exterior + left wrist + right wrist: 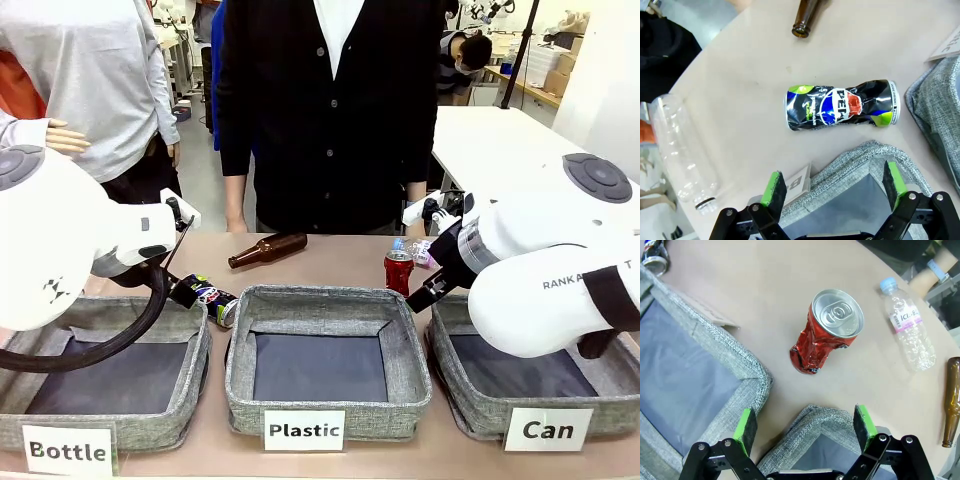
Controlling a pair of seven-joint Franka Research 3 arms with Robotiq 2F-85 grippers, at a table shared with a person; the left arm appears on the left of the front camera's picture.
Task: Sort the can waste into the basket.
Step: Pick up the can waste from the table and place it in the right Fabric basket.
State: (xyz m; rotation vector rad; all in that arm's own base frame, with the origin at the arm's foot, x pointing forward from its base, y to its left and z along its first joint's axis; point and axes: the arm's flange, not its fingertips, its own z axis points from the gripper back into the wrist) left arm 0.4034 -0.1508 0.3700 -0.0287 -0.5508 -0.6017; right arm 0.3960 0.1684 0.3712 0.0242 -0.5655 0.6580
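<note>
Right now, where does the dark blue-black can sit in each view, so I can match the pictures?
Front view: the dark can lies on the table by the Plastic basket's far left corner.
Left wrist view: centre, on its side, the Plastic basket at the right edge.
Right wrist view: top left corner, cropped, beyond the Plastic basket.
Shared landmark: the Plastic basket.

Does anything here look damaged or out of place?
Both cans are crushed: the red can stands upright but crumpled low down, and the dark can lies dented on its side. A brown bottle also lies flat.
</note>
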